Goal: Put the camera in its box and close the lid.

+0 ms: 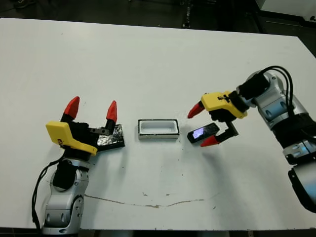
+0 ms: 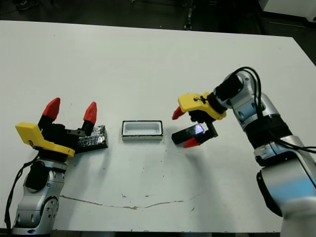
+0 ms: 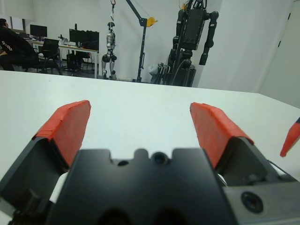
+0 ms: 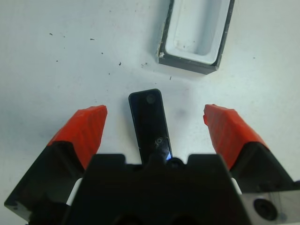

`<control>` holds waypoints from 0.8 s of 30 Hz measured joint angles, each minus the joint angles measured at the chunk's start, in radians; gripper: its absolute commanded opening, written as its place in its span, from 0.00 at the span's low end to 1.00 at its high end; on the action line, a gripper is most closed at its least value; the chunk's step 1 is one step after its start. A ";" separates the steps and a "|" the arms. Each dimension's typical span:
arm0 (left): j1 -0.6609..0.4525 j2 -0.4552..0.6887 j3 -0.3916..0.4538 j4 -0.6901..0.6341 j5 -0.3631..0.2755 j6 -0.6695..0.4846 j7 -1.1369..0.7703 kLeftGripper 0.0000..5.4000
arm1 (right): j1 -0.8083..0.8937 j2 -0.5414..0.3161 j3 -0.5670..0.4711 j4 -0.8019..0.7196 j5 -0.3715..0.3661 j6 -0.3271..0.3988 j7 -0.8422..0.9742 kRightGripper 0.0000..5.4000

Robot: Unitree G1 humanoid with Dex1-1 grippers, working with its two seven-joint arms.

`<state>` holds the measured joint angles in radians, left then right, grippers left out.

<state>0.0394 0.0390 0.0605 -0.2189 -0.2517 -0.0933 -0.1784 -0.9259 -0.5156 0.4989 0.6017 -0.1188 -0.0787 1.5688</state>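
Note:
The camera (image 1: 202, 133) is a slim black bar with a bluish glossy face, lying flat on the table just right of the box (image 1: 158, 129). The box is a small black-walled tray with white lining, open and empty. My right gripper (image 1: 203, 126) hovers over the camera, open, one red finger on each side of it; the wrist view shows the camera (image 4: 151, 123) lying between the spread fingertips (image 4: 89, 125). The lid (image 1: 112, 139), a black panel with silvery patches, lies left of the box, partly hidden under my left gripper (image 1: 92, 109), which is open and points forward across the table.
A thin crack line (image 1: 148, 202) runs across the white table (image 1: 148, 69) near its front edge. Beyond the far edge in the left wrist view stand robot rigs (image 3: 192, 37) and desks with a seated person (image 3: 14, 47).

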 measured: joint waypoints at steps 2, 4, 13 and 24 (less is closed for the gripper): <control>0.000 0.000 0.000 -0.001 0.003 0.000 0.000 1.00 | 0.004 0.002 0.000 0.000 -0.003 0.000 -0.007 0.99; 0.000 0.000 -0.001 -0.001 0.004 0.000 0.000 1.00 | 0.011 0.004 0.000 0.000 -0.010 0.008 -0.014 0.99; 0.000 0.000 0.000 -0.001 0.004 -0.001 0.000 1.00 | 0.037 0.020 -0.005 0.028 -0.008 0.001 -0.015 0.94; 0.000 0.001 0.005 -0.001 0.007 -0.010 0.000 1.00 | 0.060 0.029 -0.027 0.039 0.022 -0.019 -0.015 0.64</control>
<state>0.0396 0.0403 0.0653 -0.2195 -0.2446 -0.1036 -0.1786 -0.8658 -0.4862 0.4715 0.6408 -0.0968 -0.0980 1.5539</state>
